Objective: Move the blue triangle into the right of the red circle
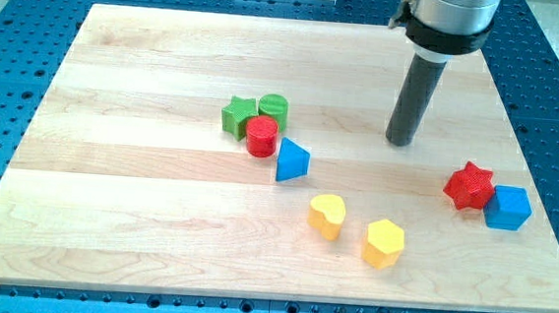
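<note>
Light wood desk (pixel 108 214). Near the middle, a tight cluster: green star (pixel 238 115), green cylinder (pixel 274 107), red circle (pixel 261 136), with blue triangle (pixel 292 161) just at the circle's lower right. Toward the bottom edge, yellow heart (pixel 327 216) beside yellow hexagon (pixel 384 243). Near the right edge, red star (pixel 469 186) touching blue cube (pixel 508 207). My tip (pixel 400 143) sits on the desk right of the cluster, well apart.

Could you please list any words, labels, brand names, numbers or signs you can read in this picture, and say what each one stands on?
None: no readable text shows anywhere in the camera view.
The wooden board, the blue perforated table and the blocks, such as the blue triangle and the red circle, are unmarked.
The rod ending in my tip and the dark collar above it carry no legible label.
</note>
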Robot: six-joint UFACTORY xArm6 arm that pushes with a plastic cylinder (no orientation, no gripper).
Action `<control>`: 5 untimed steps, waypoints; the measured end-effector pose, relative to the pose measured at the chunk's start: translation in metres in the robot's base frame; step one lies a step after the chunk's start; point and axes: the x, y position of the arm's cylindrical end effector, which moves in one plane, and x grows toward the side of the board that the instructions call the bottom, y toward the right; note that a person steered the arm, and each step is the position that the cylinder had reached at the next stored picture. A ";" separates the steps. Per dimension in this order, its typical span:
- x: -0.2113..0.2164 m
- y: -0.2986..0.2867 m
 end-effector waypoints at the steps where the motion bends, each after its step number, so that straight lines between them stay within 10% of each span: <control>1: 0.000 0.000; 5: 0.063 -0.125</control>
